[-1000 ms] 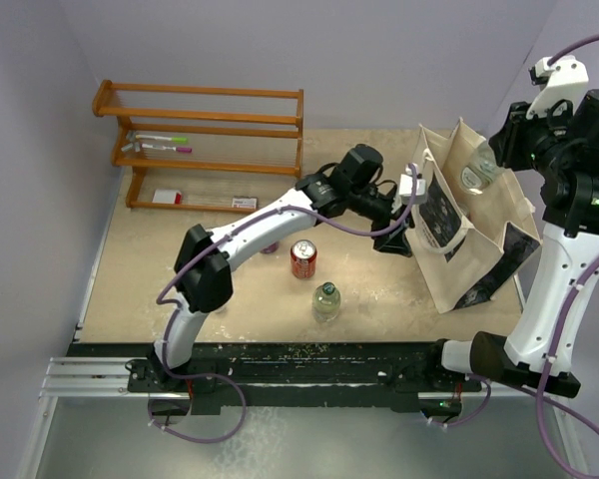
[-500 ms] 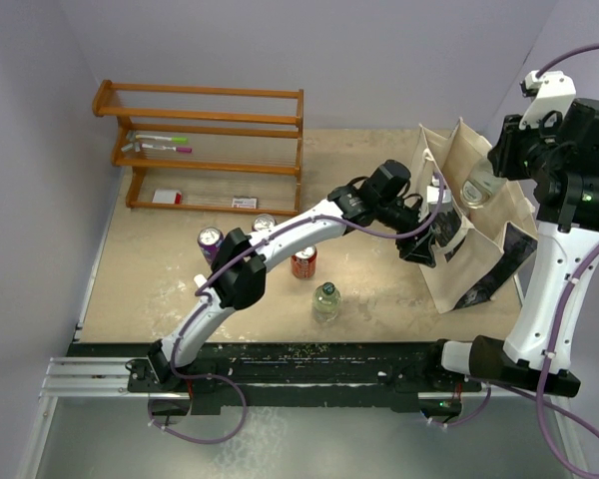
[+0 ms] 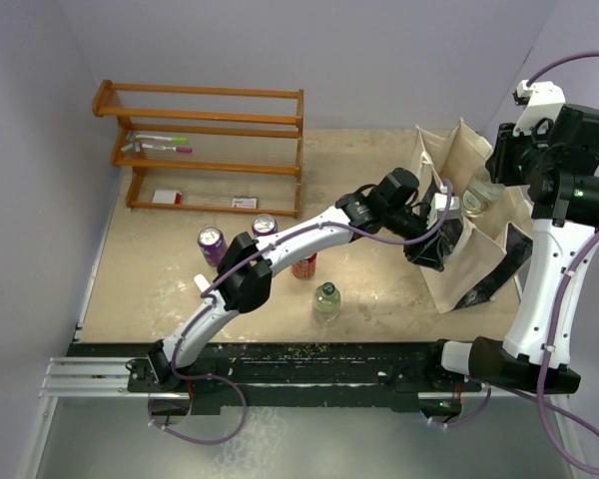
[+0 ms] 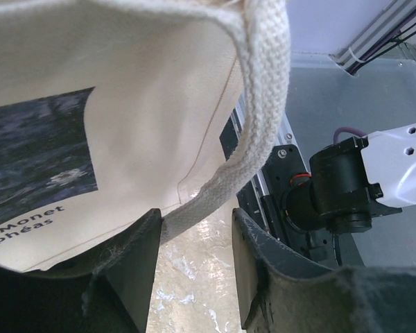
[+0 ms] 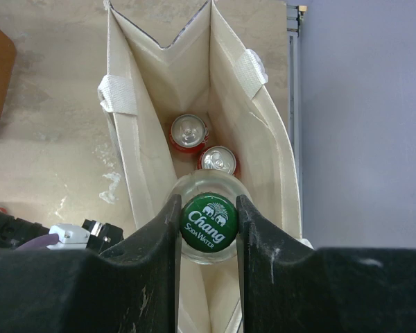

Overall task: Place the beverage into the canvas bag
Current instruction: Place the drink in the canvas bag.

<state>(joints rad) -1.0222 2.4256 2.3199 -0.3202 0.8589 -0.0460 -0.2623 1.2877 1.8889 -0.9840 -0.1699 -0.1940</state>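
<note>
The cream canvas bag stands open at the right of the table; its dark print shows in the left wrist view. My right gripper is shut on the neck of a clear glass bottle with a green Chang cap, held upright over the bag's mouth. Two cans, both red and silver-topped, lie inside. My left gripper is open at the bag's near side, and in its wrist view a handle strap rests against its left fingertip.
A red can, a second clear bottle and two purple cans stand mid-table under the left arm. A wooden rack with markers is at the back left. The right arm's base is close in front of the bag.
My left arm has stretched to the right, bringing its gripper up to the bag's side. My right gripper has come down a little with the bottle towards the bag's mouth.
</note>
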